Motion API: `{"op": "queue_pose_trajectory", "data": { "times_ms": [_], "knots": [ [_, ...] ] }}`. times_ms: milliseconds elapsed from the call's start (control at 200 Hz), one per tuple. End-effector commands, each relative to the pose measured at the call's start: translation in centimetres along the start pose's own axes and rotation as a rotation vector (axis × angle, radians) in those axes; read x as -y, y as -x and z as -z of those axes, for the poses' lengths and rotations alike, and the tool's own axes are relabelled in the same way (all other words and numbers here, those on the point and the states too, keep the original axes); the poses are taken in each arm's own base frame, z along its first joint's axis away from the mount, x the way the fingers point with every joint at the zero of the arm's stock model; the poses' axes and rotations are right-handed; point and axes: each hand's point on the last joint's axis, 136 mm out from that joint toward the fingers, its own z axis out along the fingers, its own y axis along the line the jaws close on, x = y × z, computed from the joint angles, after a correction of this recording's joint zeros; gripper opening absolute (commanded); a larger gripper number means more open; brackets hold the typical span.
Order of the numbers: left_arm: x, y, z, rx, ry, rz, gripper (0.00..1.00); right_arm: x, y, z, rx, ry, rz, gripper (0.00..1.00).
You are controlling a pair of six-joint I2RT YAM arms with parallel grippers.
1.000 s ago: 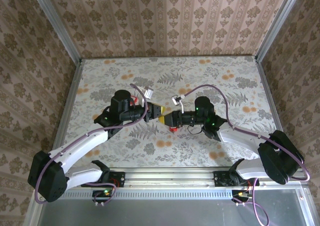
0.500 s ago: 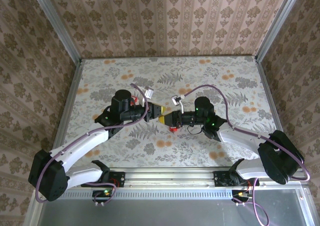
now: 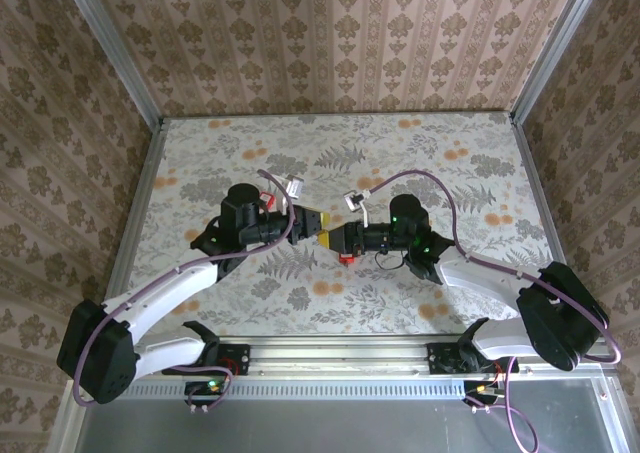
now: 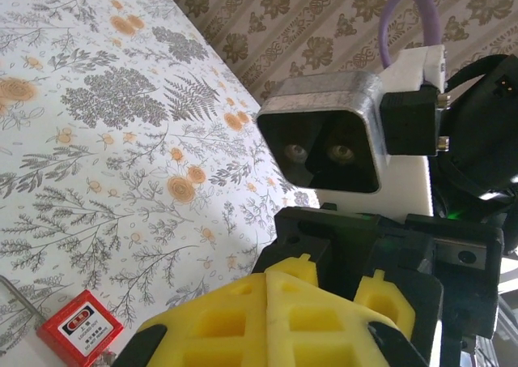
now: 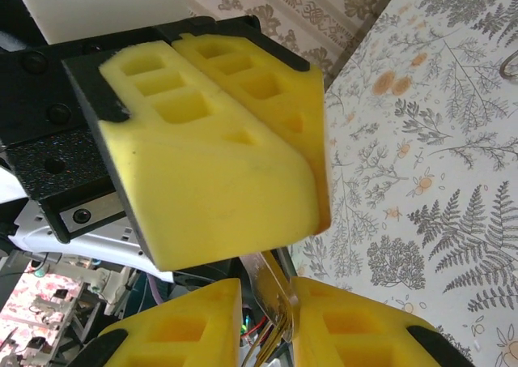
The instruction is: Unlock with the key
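Top external: left pincer (image 3: 314, 222) and right pincer (image 3: 338, 239) meet tip to tip over the red padlock (image 3: 346, 259), which lies loose on the tabletop (image 3: 450, 173).

Left wrist: its yellow pads (image 4: 235, 318) are pressed together, apparently on something thin.

Right wrist: the right pincer is still part open around a thin key (image 5: 271, 290) (seen edge-on). The soft foam may let the key twist or slip, and the unheld padlock could skid.
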Motion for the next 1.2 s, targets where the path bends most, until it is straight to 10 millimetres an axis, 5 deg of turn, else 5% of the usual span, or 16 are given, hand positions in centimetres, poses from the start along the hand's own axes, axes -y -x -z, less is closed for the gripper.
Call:
{"op": "queue_pose_trajectory", "data": {
  "times_ms": [0,525,985,1085,1190],
  "knots": [
    [-0.1,-0.2,0.1,0.004,-0.016,0.015,0.00,-1.3,1.1,0.5,0.047,0.030,0.040,0.23],
    [-0.5,-1.0,-0.2,0.012,-0.052,0.064,0.00,-1.5,1.9,0.4,0.076,0.057,0.019,0.22],
    [-1.0,-0.9,-0.5,0.011,-0.038,0.065,0.00,-1.7,1.7,0.3,0.066,0.081,-0.005,0.07],
    [-2.4,-0.9,-0.2,0.021,0.032,0.088,0.00,-1.7,1.7,0.4,0.070,0.080,-0.007,0.01],
    [-5.6,-0.6,1.0,0.056,0.161,0.146,0.20,-1.9,1.9,0.8,0.091,0.067,-0.003,0.00]
  ]
}}
